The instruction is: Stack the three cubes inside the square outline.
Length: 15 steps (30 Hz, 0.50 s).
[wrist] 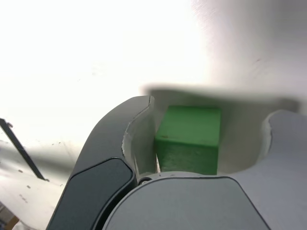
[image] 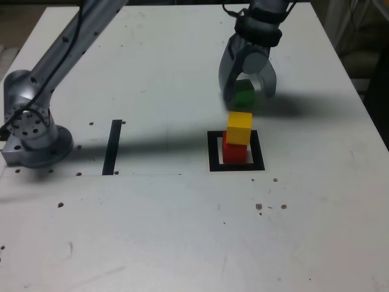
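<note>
1. The green cube (wrist: pixel 188 139) sits between the two sides of my gripper (image: pixel 249 99), farther back on the surface (image: pixel 152 231) than the other two cubes in the exterior view.
2. I have my gripper open around it, the jaws standing wider apart than the cube. In the wrist view one jaw is close beside the cube, and I cannot tell whether they touch; a plain gap lies between the cube and the other jaw. I am not gripping it.
3. Nearer the exterior camera, the yellow cube (image: pixel 239 128) rests on top of the red cube (image: pixel 234 153), making a stack of two.
4. The red cube is inside the square outline (image: pixel 214 165), whose black border shows around it on the pale centre. The yellow cube hides part of the red one and part of the border's far side.
5. Toward the exterior view's left, well apart from the stack, a straight black strip (image: pixel 112 148) lies on the surface.
6. Beyond the strip, at the exterior view's left, stands my arm's round grey base (image: pixel 37 143), and my long arm link (image: pixel 73 42) slants up from there out of the picture.
</note>
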{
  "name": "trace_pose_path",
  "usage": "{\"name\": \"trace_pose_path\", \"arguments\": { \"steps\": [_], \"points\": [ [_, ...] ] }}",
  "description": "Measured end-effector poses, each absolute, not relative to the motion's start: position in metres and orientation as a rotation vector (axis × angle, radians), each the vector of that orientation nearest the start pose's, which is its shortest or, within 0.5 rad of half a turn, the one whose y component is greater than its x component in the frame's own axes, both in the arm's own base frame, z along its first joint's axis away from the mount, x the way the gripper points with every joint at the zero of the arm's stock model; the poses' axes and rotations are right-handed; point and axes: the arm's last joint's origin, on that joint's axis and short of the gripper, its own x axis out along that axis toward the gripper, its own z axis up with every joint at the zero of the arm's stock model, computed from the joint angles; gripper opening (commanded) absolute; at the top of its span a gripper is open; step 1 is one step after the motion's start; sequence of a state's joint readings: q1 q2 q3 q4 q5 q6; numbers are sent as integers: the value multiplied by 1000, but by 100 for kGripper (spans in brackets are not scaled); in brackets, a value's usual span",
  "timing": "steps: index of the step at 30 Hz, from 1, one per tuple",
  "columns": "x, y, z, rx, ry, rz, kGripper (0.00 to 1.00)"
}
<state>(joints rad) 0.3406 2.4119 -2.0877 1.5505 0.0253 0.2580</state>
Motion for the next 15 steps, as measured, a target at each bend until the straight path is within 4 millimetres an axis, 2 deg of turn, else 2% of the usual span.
{"name": "trace_pose_path", "arguments": {
  "steps": [15],
  "points": [
    [424, 151, 208, -115, 1866, 2, 29]
  ]
}}
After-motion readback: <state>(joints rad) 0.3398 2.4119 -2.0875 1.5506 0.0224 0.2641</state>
